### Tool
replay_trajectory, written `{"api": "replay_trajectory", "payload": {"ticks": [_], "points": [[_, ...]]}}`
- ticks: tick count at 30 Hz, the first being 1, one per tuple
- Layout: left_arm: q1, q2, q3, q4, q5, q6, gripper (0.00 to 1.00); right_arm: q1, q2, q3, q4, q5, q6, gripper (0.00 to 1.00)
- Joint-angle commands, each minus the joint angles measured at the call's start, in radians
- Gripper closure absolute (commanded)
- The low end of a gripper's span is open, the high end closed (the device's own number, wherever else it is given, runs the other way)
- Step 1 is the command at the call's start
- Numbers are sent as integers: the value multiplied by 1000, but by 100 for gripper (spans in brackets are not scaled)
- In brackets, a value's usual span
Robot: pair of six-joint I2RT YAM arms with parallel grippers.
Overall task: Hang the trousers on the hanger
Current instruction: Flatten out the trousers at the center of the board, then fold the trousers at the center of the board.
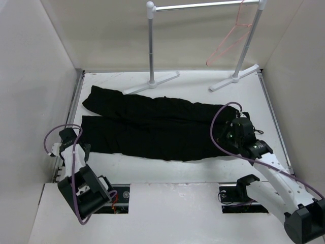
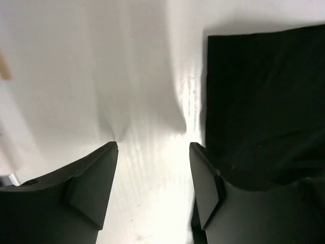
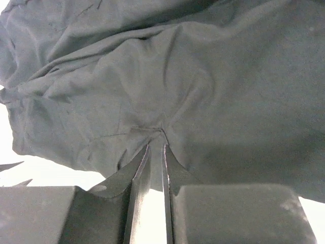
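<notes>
White table (image 1: 152, 170) – trousers (image 1: 152, 127) lie flat across it, hanger (image 1: 231, 43) hangs on rear rack (image 1: 203, 6). Left gripper (image 2: 153, 147) partly open at the cuff edge – right gripper (image 3: 156, 141) pressed nearly together, pinching a trouser fold

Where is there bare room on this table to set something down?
Bare: the table strip between trousers and the near edge, and the patch between the rack's feet. Crowded: the middle under the trousers, and their right end where the right tool pinches fabric.
</notes>
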Motion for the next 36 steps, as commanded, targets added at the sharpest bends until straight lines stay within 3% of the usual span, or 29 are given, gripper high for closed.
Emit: {"api": "replay_trajectory", "payload": {"ticks": [1, 4, 6, 14, 18, 23, 29, 36], "points": [[14, 57, -7, 146, 49, -18, 43, -24, -45, 1, -53, 5, 1, 78], [3, 102, -9, 214, 57, -45, 45, -68, -90, -9, -113, 54, 21, 53], [-9, 133, -7, 225, 44, -67, 52, -124, -122, -26, -162, 99, 45, 39], [-41, 211, -18, 305, 6, -133, 76, -427, -124, -25, -309, 183, 119, 41], [-43, 180, -9, 288, 6, -157, 88, -481, -72, -2, -366, 269, 139, 42], [-81, 170, 16, 257, -3, -191, 92, -521, 30, 4, -365, 455, 165, 50], [-145, 187, 34, 254, -8, -248, 96, -510, 126, -3, -282, 449, 177, 61], [-146, 138, 92, 173, -37, -248, 100, -550, 131, -35, -176, 370, 112, 91]]}}
